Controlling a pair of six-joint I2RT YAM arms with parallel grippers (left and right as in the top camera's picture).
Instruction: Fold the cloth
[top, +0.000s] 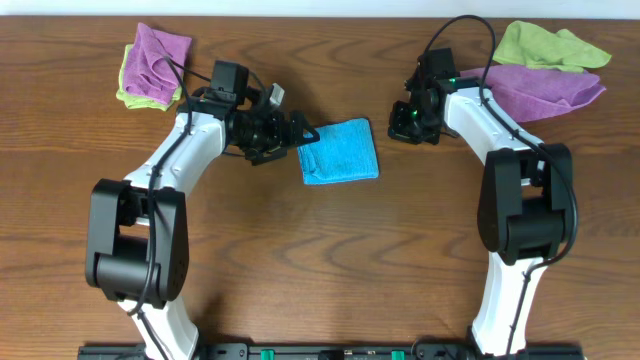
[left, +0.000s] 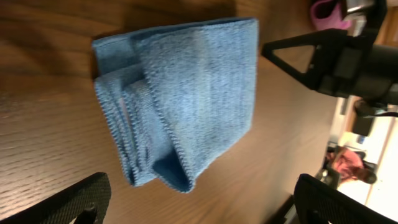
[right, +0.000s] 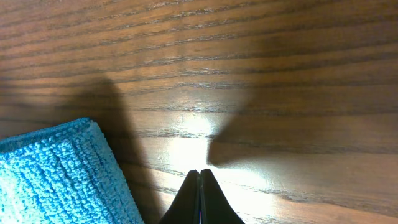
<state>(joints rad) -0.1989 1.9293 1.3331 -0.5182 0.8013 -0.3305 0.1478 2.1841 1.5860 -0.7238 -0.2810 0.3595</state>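
Cloth (top: 340, 152) folded mid-table (top: 330, 260), just 3 o'clock of left claw (top: 303, 136). Left wrist shows its stacked layers and the jaws spread wide, empty. Right wrist shows right claw (right: 200, 186) pinched closed on nothing, cloth corner at 8 o'clock.

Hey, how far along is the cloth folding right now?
Mostly done, it seems: the blue cloth lies as a compact rectangle, stacked layers showing in the left wrist view. Nothing is in hand: the left claw is open beside its edge, the right claw shut and apart from it. Left: perhaps tidying the uneven edges.
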